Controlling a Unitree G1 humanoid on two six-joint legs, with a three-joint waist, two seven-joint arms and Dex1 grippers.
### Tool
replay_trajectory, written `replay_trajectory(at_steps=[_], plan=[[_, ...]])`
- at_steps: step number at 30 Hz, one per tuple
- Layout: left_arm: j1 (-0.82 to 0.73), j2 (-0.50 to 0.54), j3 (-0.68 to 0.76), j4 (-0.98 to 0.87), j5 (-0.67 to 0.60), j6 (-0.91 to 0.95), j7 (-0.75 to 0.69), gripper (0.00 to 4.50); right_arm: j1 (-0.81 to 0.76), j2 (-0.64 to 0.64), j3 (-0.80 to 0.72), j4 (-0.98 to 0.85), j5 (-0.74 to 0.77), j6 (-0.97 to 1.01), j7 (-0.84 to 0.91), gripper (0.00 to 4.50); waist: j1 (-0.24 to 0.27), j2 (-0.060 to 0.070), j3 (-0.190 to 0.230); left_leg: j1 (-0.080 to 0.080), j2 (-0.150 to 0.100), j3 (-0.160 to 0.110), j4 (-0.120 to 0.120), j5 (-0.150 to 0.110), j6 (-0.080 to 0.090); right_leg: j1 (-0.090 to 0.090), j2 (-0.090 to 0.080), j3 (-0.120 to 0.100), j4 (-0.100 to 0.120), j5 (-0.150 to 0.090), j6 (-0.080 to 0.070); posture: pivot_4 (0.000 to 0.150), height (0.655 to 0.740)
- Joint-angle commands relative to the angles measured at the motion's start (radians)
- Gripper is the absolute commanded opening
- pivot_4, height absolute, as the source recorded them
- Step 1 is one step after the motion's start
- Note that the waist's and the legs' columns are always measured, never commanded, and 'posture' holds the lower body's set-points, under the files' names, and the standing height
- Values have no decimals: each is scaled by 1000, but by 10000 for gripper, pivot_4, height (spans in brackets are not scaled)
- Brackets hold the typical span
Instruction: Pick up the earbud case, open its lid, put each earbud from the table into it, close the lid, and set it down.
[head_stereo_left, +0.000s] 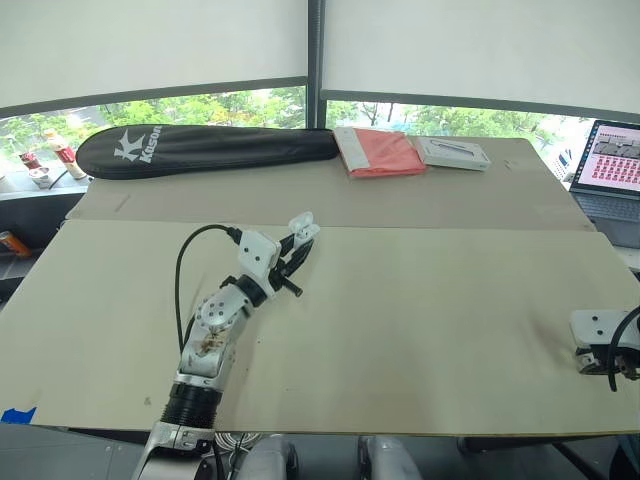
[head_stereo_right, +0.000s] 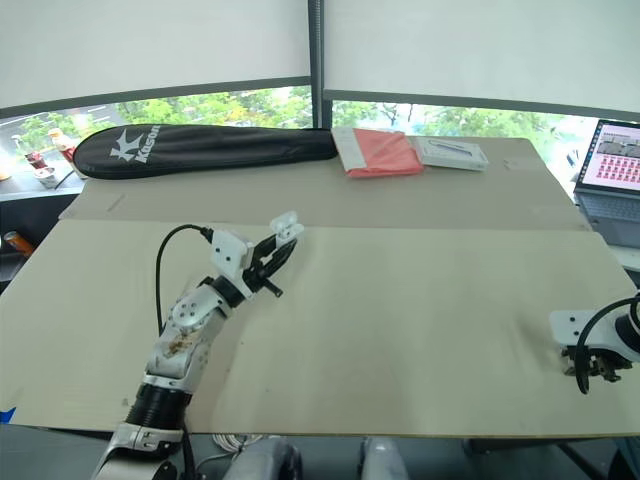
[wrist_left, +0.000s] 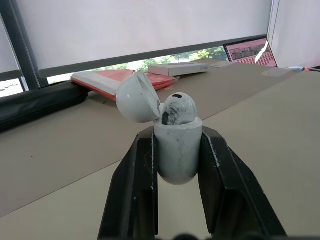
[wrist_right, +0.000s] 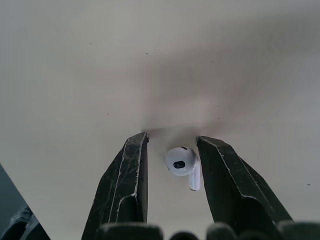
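Pale beige tabletop (head_stereo_left: 420, 320) below windows (head_stereo_left: 200, 106); black racket bag (head_stereo_left: 200, 148), red folder (head_stereo_left: 384, 155), laptop (head_stereo_left: 610, 168) at back. The left gripper (head_stereo_left: 292, 257) clamps the white earbud case (wrist_left: 177, 146), lid open; the right gripper (wrist_right: 171, 138) gapes around a white earbud (wrist_right: 181, 162) lying flat.

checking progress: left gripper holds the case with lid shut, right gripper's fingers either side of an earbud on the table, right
No: the lid of the case is open, as the left wrist view shows. The left gripper holds it; the right gripper flanks the earbud.
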Motion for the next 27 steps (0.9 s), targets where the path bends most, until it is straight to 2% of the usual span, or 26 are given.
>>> replay_trajectory(at_steps=[1,12,27], plan=[[1,3,-1,-51,-8,3,2,5692,-10,-31,23,29,-41,-33,-18,17648,0,0,0,0,0,0,0,0,0,0,0,0,0,0,0,1500,7400],[-7,1,3,-44,-5,4,9,5692,-46,-40,57,63,-83,-81,-46,17648,0,0,0,0,0,0,0,0,0,0,0,0,0,0,0,1500,7400],[-19,-1,5,-28,-4,0,13,5692,-86,3,49,65,-70,-93,-71,17648,-9,0,0,0,0,0,0,0,0,0,0,0,0,0,0,1500,7400]])
